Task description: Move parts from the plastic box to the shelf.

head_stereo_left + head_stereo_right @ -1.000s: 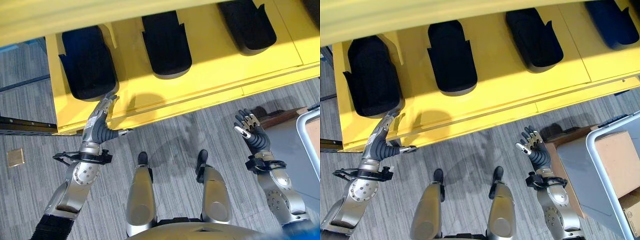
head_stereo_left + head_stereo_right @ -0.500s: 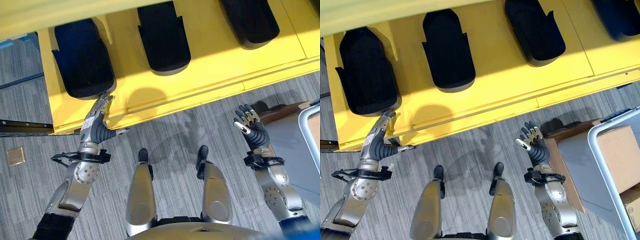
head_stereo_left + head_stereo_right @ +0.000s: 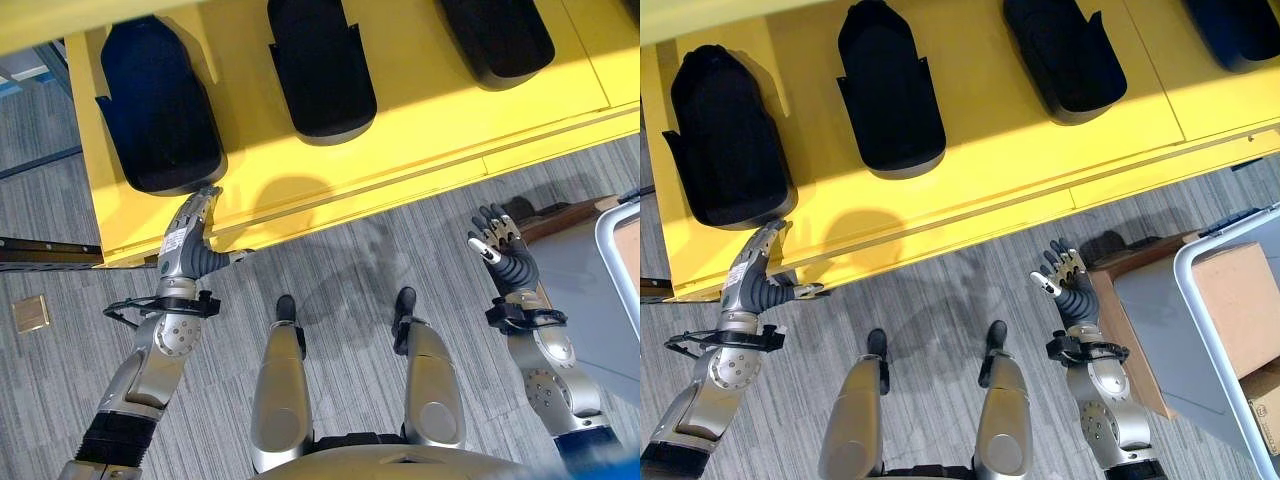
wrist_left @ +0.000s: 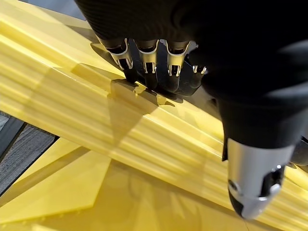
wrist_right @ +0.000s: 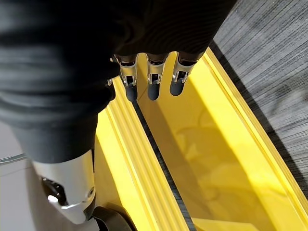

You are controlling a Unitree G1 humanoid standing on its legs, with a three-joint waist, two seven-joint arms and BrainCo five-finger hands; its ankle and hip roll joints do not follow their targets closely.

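A yellow shelf [image 3: 400,140] spans the top of the eye views and carries several black moulded parts [image 3: 888,90], lying side by side. My left hand [image 3: 188,240] is at the shelf's front edge, just below the leftmost black part [image 3: 155,110]. Its fingers [image 4: 147,62] are straight and open over the yellow surface and hold nothing. My right hand [image 3: 1068,280] is raised over the carpet in front of the shelf, fingers [image 5: 151,82] spread and empty. The plastic box [image 3: 1188,300], grey with a pale rim, stands at the right and holds brown cartons [image 3: 1235,310].
Grey striped carpet [image 3: 340,260] lies between the shelf and me. A brown board [image 3: 1125,275] sticks out beside the plastic box, close to my right hand. A dark rail [image 3: 50,250] and a small tan square [image 3: 30,313] are on the floor at the left.
The whole picture has shifted a little, so the camera has moved. My left hand stays at the shelf's edge by the leftmost part, and my right hand keeps its raised, open pose.
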